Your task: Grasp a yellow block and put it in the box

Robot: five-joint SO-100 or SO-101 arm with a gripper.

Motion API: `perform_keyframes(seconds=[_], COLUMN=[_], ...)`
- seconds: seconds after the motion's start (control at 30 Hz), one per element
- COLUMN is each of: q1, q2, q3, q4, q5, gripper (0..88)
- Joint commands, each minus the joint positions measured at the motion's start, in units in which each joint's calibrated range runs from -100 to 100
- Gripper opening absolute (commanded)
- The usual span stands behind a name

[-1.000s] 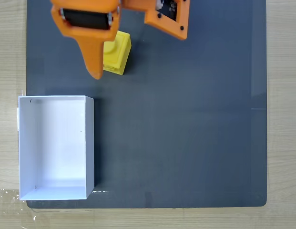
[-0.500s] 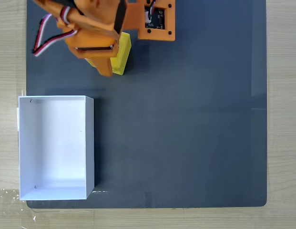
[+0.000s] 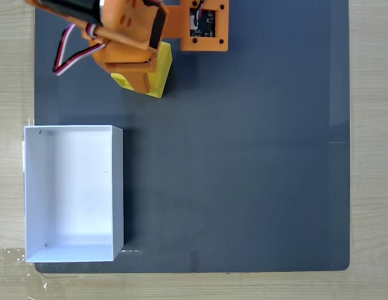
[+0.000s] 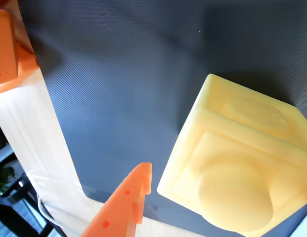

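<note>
Block: your yellow block (image 4: 232, 163) sits on the dark mat (image 3: 243, 175), above the white box (image 3: 74, 253) in the fixed view.
Fingers: the gripper (image 3: 140, 78) hovers over it; one finger (image 4: 124, 206) stands clear, apart from the block.
Handling: likely light, rigid, smooth plastic.
Hold: pinch opposite flat sides, below the stud.

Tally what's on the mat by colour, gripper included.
Yellow: 1, the block
White: 1, the box
Orange: 1, the gripper
Total: 3
</note>
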Motion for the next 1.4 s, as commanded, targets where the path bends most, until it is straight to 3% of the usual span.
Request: perform_keyframes(seconds=[0.0, 1.23, 1.37], q1=[0.2, -0.3, -0.3], q2=[0.6, 11.7, 11.4], q3=[0.2, 0.3, 0.2], q4=[0.4, -5.5, -5.5], q5=[-0.1, 0.3, 0.3], gripper=[34.9, 34.0, 28.1])
